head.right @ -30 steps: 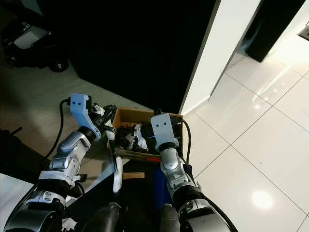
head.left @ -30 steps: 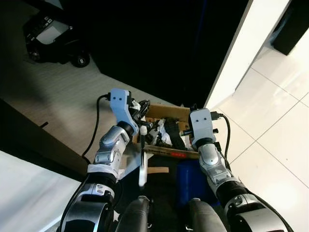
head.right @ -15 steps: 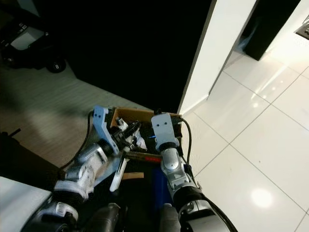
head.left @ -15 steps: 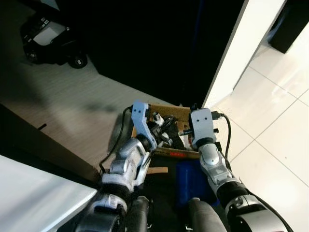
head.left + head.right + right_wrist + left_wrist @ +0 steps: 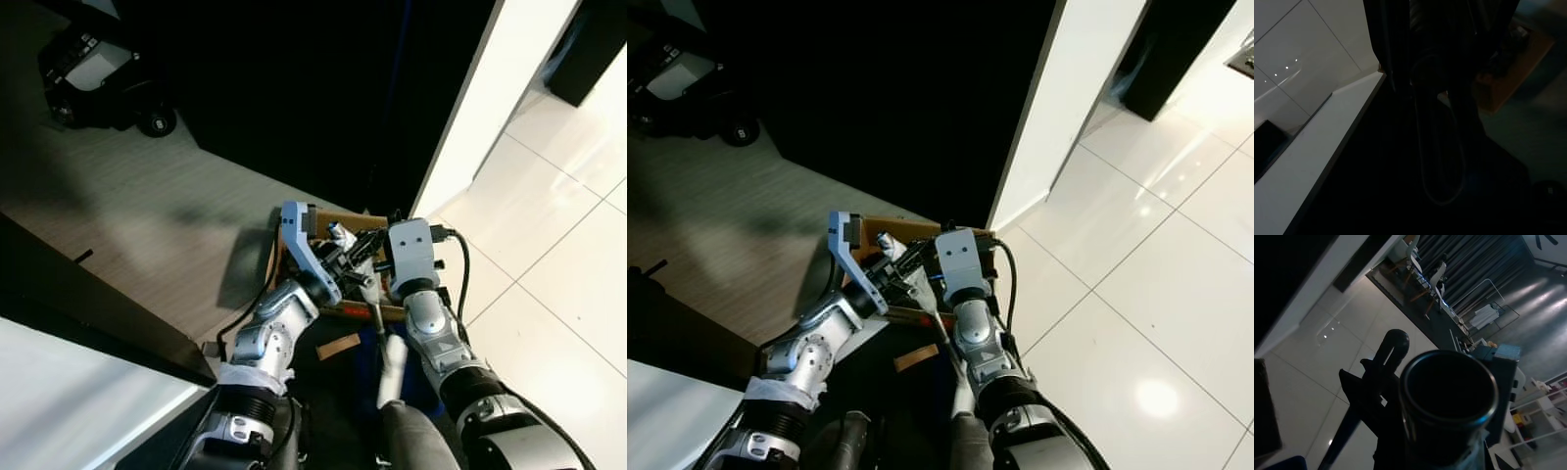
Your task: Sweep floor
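Left eye view: both arms are crowding over a cardboard box (image 5: 323,227) sitting on the wood floor (image 5: 147,211), right by the white wall edge (image 5: 470,108). Left gripper (image 5: 355,257) is reaching across the box toward the right arm, fingers clamping a grey broom handle (image 5: 377,311) that's running down and toward the robot, turning white at its lower end (image 5: 391,364). Right gripper (image 5: 377,262) is sitting just beside it, tucked under its wrist block; can't tell if its fingers are apart or together. A small tan scrap (image 5: 338,345) is lying on the dark area below the box, w/ something blue (image 5: 370,338) next to it. A dark wheeled machine (image 5: 93,83) is parked far off on the left. White tiles (image 5: 549,255) are gleaming on the right.

Right eye view: same scene, box (image 5: 884,227) partly hiding behind both wrists, left gripper (image 5: 919,264) pressing in close to the right arm, handle (image 5: 942,333) slanting down between them. Tan scrap (image 5: 913,357) is lying near it.

Left wrist view: looking straight down a dark round tube end (image 5: 1449,391), prob. the handle, a black finger (image 5: 1391,345) rising beside it; tiles and a dim room w/ chairs are showing beyond.

Right wrist view: v. dark. A long looped black finger (image 5: 1442,147) is hanging in the middle; the white wall edge (image 5: 1327,132) is cutting across, and a tan bit of box (image 5: 1513,68) is peeking in the corner
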